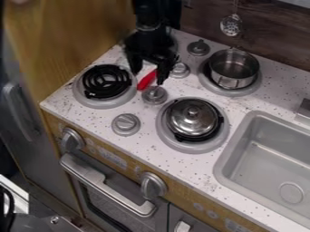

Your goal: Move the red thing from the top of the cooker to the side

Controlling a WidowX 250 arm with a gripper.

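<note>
My gripper is positioned over the rear left of the counter, jaws apart at a moderate opening, nothing clamped. The red thing lies at a slant between and slightly below my fingertips, beside the coil burner; I cannot tell whether either jaw contacts it. The uncovered metal pot stands upright on the rear burner, its inner wall exposed. A domed metal lid with a central knob is seated on the front burner. The grey sink has a round drain in its floor.

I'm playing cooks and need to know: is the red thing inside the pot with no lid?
No, the red thing is beside the black coil, away from that pot.
</note>
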